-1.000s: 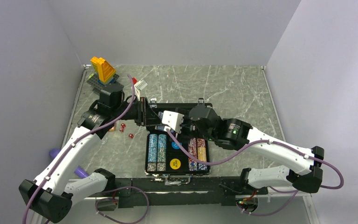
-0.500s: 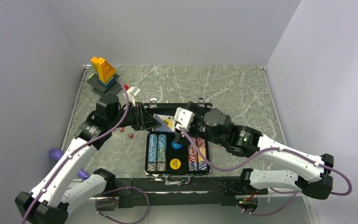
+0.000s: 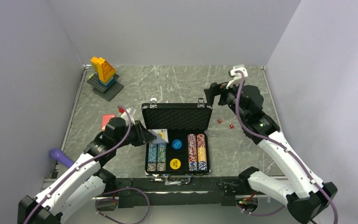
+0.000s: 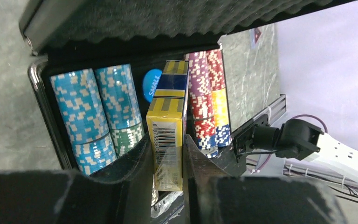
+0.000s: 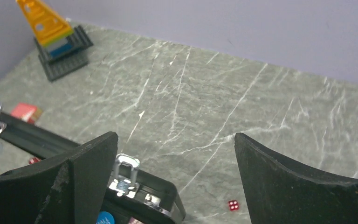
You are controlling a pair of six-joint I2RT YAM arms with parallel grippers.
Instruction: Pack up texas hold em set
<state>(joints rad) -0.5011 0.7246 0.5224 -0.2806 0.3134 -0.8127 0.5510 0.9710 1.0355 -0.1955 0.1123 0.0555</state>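
Note:
The black case (image 3: 177,171) of the texas hold em set lies open mid-table, its foam-lined lid (image 3: 177,116) standing upright. Rows of striped chips (image 3: 196,151) fill it, blue ones (image 4: 91,112) on the left. My left gripper (image 3: 150,136) is shut on a yellow-and-blue card deck (image 4: 170,135), held on edge over the case's middle slot near a blue button (image 4: 151,84). A red card deck (image 3: 107,121) lies left of the case. Two red dice (image 3: 219,121) (image 3: 231,126) lie right of the lid. My right gripper (image 3: 214,95) hangs open above the lid's right corner, nothing between its fingers.
A yellow-blue toy brick tower (image 3: 103,74) on a dark baseplate stands at the back left. A purple object (image 3: 61,156) lies at the table's left edge. Silver latches (image 5: 126,170) stick up from the lid's top edge. One die (image 5: 233,205) shows below my right gripper.
My right arm has pulled away from the case to the back right and its jaws have opened wide. The left arm has drawn back toward the near left, keeping the card deck.

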